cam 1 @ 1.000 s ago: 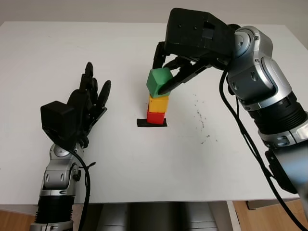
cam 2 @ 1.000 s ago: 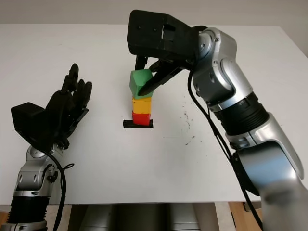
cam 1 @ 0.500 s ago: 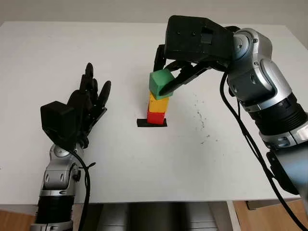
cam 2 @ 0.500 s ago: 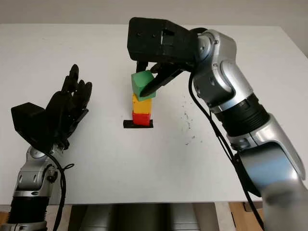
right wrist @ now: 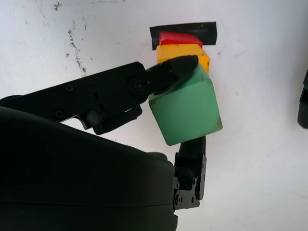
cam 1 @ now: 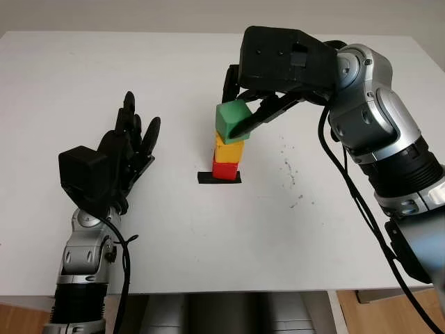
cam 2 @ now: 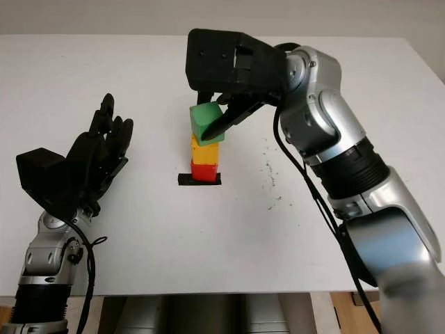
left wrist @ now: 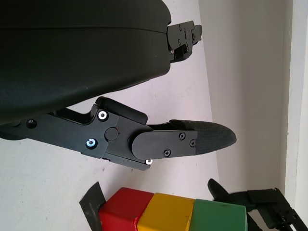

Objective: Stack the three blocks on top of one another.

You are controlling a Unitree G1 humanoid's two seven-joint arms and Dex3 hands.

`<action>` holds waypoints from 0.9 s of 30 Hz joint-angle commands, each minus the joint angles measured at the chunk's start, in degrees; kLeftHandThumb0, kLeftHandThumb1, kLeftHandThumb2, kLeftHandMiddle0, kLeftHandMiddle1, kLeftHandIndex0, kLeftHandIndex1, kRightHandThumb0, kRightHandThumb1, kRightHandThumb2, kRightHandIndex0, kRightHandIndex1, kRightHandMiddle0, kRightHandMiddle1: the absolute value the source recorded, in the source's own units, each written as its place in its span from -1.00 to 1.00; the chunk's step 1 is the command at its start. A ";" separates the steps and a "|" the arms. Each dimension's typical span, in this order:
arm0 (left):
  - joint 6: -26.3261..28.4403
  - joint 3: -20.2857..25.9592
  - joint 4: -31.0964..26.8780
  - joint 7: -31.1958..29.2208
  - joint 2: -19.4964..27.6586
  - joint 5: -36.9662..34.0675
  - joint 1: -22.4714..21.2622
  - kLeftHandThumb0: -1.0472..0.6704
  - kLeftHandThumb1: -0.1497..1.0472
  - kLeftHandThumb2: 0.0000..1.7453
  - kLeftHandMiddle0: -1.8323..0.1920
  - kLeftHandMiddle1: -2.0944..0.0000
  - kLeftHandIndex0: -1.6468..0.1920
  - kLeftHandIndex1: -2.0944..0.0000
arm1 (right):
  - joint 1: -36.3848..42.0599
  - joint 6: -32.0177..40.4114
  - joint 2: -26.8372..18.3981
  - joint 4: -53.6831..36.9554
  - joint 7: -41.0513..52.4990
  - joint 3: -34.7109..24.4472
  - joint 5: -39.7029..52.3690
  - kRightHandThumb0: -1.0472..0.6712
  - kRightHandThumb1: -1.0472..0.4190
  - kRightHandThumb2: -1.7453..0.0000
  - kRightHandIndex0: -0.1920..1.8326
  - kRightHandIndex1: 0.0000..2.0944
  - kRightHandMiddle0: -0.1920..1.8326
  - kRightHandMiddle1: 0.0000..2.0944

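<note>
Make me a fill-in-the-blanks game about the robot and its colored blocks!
1. The right hand grips the ____ block.
2. The yellow block sits on top of the ____ block.
3. The bottom block stands on a patch of ____ tape on the table.
4. The left hand, off to the side, holds ____.

Missing words: green, red, black, nothing

A white counter (cam 1: 174, 229) carries everything, its far edge meeting a pale wall and its near edge running across the bottom of the head views. Near the counter's middle a black strip of tape (cam 1: 206, 178) lies flat, and a red block (cam 1: 224, 169) stands directly on it. Just right of the blocks, small dark specks (cam 1: 288, 170) are scattered on the surface.
</note>
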 commanded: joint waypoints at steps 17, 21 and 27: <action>-1.24 0.23 0.55 -0.65 0.33 0.26 -0.22 -0.57 1.00 -0.49 0.99 0.95 0.98 0.95 | 0.12 -5.13 -1.75 0.25 3.69 -2.29 3.16 -0.64 -0.89 0.94 -0.99 -1.00 -0.98 -0.90; -1.30 0.33 0.67 -0.71 0.20 0.16 -0.25 -0.58 1.00 -0.50 0.98 0.95 0.97 0.95 | -0.44 -5.60 -3.18 0.17 5.49 -2.21 3.21 -0.72 -0.89 0.94 -1.00 -1.00 -1.00 -0.97; -0.67 0.43 0.24 -0.53 0.26 0.24 0.06 -0.59 1.00 -0.51 0.98 0.95 0.97 0.95 | -0.06 -7.94 -5.05 -1.40 4.28 -7.50 6.73 -0.87 -0.98 0.90 -1.00 -1.00 -1.00 -1.00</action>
